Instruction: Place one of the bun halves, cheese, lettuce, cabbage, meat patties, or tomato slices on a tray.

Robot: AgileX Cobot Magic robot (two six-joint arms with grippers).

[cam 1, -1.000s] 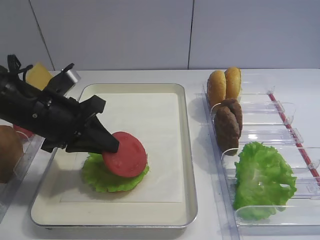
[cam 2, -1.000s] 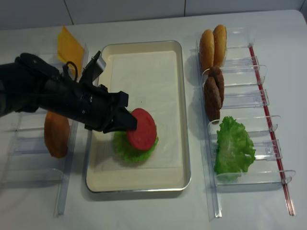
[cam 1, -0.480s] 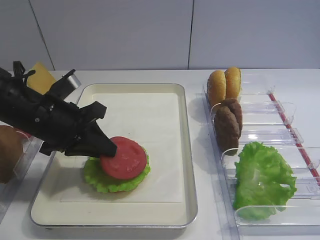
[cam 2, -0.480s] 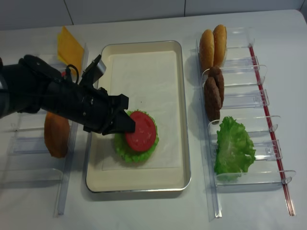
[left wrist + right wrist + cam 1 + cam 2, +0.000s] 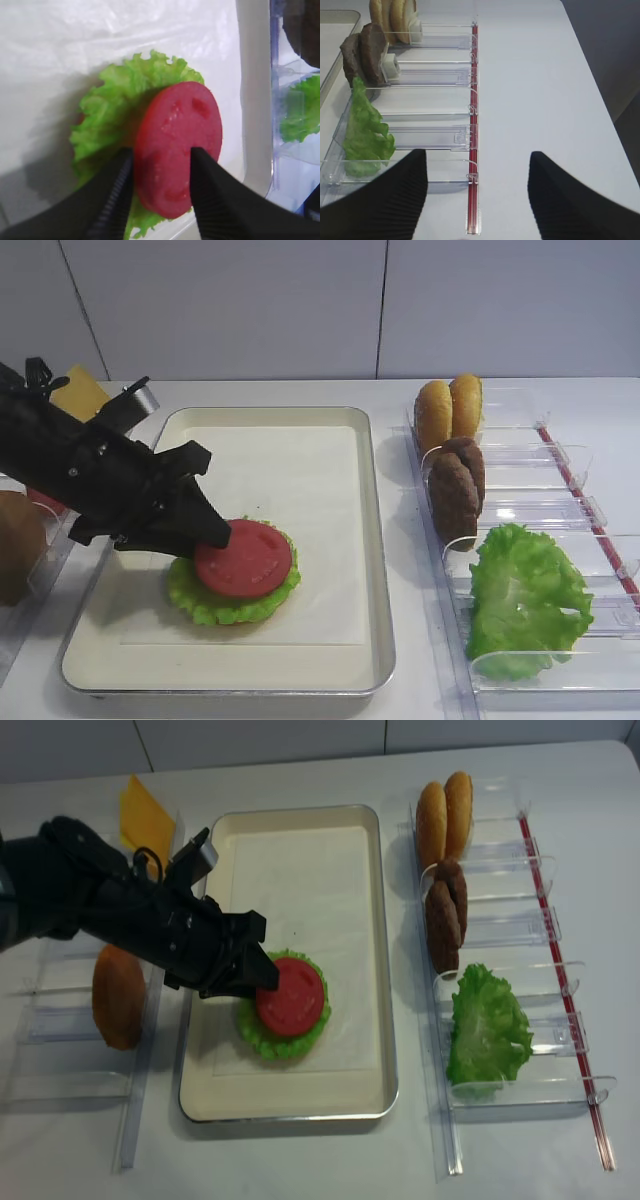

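Observation:
A red tomato slice (image 5: 245, 558) (image 5: 292, 997) lies flat on a green lettuce leaf (image 5: 200, 598) (image 5: 262, 1032) in the near middle part of the silvery tray (image 5: 378, 540) (image 5: 388, 1000). My left gripper (image 5: 218, 537) (image 5: 262, 982) (image 5: 161, 152) is low at the slice's left edge. It is open, with its two black fingers (image 5: 115, 200) apart on either side of the slice's near rim (image 5: 180, 135). My right gripper (image 5: 476, 155) hangs open and holds nothing, above the table beside the red-edged rack (image 5: 472, 150).
Clear racks right of the tray hold two bun halves (image 5: 448, 410), dark patties (image 5: 458, 490) and a lettuce leaf (image 5: 525, 595). Left of the tray stand a yellow cheese slice (image 5: 145, 815) and a brown bun half (image 5: 118, 995) in another rack.
The left gripper lowered the tilted tomato slice onto the lettuce, where it now lies flat. The jaws have spread apart from it. The right arm has not moved.

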